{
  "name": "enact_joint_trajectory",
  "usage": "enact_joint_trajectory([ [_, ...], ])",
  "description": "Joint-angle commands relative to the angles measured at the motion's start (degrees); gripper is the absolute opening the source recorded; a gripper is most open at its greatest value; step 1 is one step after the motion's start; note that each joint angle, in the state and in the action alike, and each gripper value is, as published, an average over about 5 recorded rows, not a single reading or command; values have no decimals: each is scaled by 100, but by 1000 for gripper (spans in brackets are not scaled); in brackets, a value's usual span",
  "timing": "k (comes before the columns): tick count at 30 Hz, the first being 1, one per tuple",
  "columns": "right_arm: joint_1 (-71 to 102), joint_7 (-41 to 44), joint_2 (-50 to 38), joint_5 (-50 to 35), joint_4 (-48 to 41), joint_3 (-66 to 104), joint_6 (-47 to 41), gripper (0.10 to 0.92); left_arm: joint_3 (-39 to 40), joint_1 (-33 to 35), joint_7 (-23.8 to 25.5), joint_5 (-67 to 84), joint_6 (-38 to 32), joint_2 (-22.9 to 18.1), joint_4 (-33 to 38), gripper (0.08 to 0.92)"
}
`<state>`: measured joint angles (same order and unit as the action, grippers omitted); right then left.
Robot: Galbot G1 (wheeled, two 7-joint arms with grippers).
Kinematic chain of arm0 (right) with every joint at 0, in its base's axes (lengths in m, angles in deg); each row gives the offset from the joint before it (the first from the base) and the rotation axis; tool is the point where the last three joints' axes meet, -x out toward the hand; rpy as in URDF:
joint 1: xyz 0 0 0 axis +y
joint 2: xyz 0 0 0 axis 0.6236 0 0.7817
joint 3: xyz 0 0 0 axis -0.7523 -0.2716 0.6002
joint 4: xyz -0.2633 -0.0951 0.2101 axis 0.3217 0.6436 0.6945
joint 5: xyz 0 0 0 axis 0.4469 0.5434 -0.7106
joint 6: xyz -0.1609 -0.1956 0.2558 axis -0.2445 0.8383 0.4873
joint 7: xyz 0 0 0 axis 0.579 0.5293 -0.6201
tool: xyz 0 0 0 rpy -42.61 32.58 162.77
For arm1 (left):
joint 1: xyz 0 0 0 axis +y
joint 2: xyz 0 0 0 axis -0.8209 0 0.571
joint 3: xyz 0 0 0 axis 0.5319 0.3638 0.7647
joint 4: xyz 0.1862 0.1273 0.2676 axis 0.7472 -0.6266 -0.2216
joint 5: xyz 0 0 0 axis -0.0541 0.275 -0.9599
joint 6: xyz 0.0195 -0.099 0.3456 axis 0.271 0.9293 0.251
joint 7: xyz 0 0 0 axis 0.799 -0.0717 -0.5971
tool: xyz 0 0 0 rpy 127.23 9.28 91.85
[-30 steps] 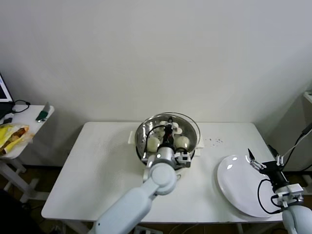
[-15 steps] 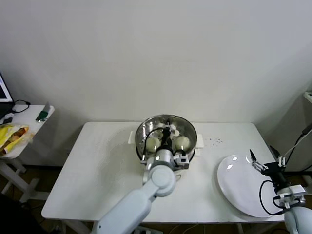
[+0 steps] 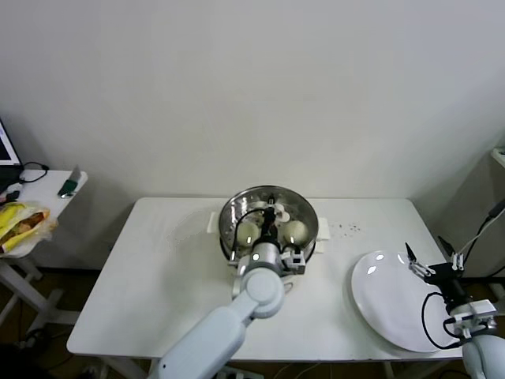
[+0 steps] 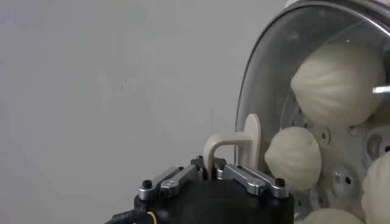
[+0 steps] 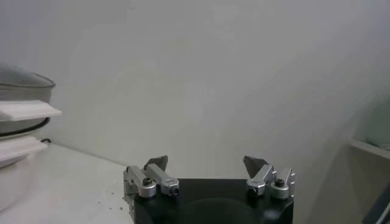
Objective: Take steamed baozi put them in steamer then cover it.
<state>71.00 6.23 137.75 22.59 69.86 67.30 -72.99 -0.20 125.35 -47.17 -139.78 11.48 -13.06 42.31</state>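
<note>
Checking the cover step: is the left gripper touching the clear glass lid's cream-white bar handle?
Touching. The left wrist view shows the left gripper with its fingers shut on the cream-white bar handle of the clear glass lid, no gap visible.

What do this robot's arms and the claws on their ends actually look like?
Both arms are smooth, rounded, pale bluish-white tubes. The left gripper sits on a silvery wrist collar, has a black body and short silver metal fingers fixed with dark bolts. The right gripper looks the same: black block, silver fingers with dark pointed tips, and thin black cables looping beside its wrist.
</note>
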Motion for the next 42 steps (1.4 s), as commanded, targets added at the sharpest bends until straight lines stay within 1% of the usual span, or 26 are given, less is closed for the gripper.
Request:
enact_joint_trajectory([
  [1, 12, 11, 14, 3, -3, 28, 13, 823, 23, -19, -62, -20, 284, -16, -76, 157],
  [4, 20, 19, 23, 2, 0, 40, 13, 823, 27, 3, -34, -36, 284, -5, -72, 157],
  [9, 16, 29, 32, 2, 2, 40, 7, 823, 10, 36, 212, -111, 284, -4, -53, 157],
  [13, 16, 43, 35, 4, -2, 37, 5, 823, 6, 20, 215, -64, 284, 10, 53, 171],
  [16, 14, 46, 33, 1, -10, 45, -9, 823, 19, 4, 248, -33, 284, 55, 230, 231],
  [19, 14, 34, 27, 3, 7, 57, -80, 823, 28, 32, 289, 18, 284, 162, 482, 316],
  [23, 31, -26, 2, -45, 88, 77, -383, 823, 25, 151, 368, 130, 284, 388, 935, 437],
  [29, -5, -93, -35, -72, 180, 72, -912, 823, -121, 600, 381, 295, 284, 688, 1784, 610],
  [32, -32, -96, -29, -24, 201, 62, -1031, 823, -227, 896, 341, 426, 284, 960, 2228, 697],
  [36, -31, -96, -8, -69, 237, 43, -1094, 823, -456, 1355, 78, 803, 284, 1329, 2808, 793],
  [40, -30, -106, 13, -138, 279, -6, -1104, 823, -870, 1744, -417, 1333, 258, 1598, 3343, 820],
  [42, -30, -101, 22, -125, 300, -36, -1091, 823, -1254, 2028, -708, 1764, 72, 1688, 3519, 822],
])
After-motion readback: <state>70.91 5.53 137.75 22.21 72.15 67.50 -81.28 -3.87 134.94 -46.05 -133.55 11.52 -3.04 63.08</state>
